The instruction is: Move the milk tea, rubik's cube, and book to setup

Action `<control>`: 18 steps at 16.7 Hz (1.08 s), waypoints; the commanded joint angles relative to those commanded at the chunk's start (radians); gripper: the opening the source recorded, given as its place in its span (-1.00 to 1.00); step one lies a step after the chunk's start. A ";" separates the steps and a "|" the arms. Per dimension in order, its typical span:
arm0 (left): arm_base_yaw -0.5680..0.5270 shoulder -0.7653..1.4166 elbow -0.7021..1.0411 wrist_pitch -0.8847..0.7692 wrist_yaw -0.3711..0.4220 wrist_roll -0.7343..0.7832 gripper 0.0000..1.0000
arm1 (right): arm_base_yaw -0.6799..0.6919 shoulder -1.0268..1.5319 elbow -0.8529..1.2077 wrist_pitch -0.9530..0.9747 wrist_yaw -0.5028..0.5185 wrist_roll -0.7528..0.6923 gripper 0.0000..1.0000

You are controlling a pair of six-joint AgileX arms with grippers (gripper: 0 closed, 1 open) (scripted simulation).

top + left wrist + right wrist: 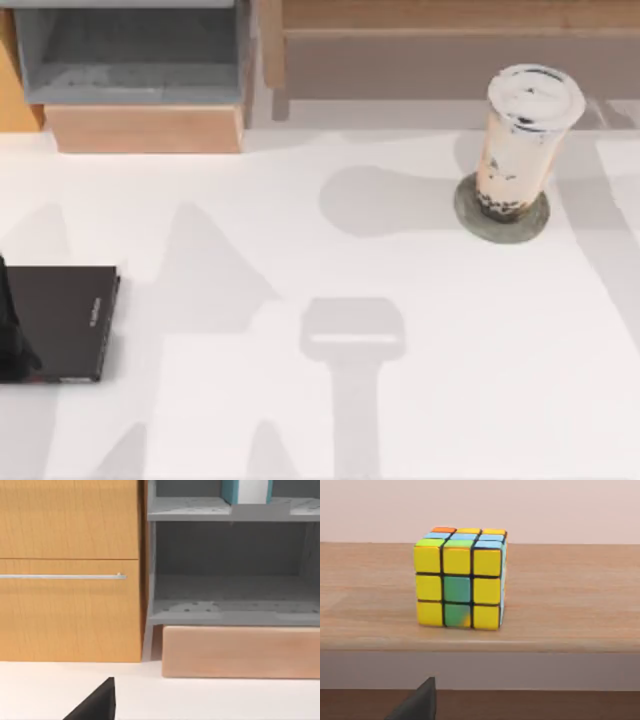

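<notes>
The milk tea (530, 135) stands upright on a flat grey round disc (470, 215) at the table's back right, a clear cup with a white lid and dark pearls. The rubik's cube (460, 577) sits on a wooden shelf (570, 605), straight ahead of my right gripper, of which a dark part (417, 705) shows. The teal-blue book (247, 491) with white page edges stands on the upper level of a grey rack (230, 612). At the table's left edge is a thin black book (65, 318).
A wooden block (145, 128) lies under the grey rack (130, 50) at the back left. A wooden cabinet (70, 605) with a metal drawer handle (62, 576) stands next to the rack. A long wooden shelf (450, 20) runs along the back right.
</notes>
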 joint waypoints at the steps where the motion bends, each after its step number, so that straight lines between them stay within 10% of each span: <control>1: 0.000 0.000 0.000 0.000 0.000 0.000 1.00 | -0.008 -0.104 -0.094 -0.003 -0.011 -0.001 1.00; 11: 0.000 0.000 0.000 0.000 0.000 0.000 1.00 | -0.101 -1.097 -1.039 -0.045 -0.121 -0.007 1.00; 18: 0.000 0.000 0.000 0.000 0.000 0.000 1.00 | -0.126 -1.286 -1.227 -0.056 -0.149 -0.009 1.00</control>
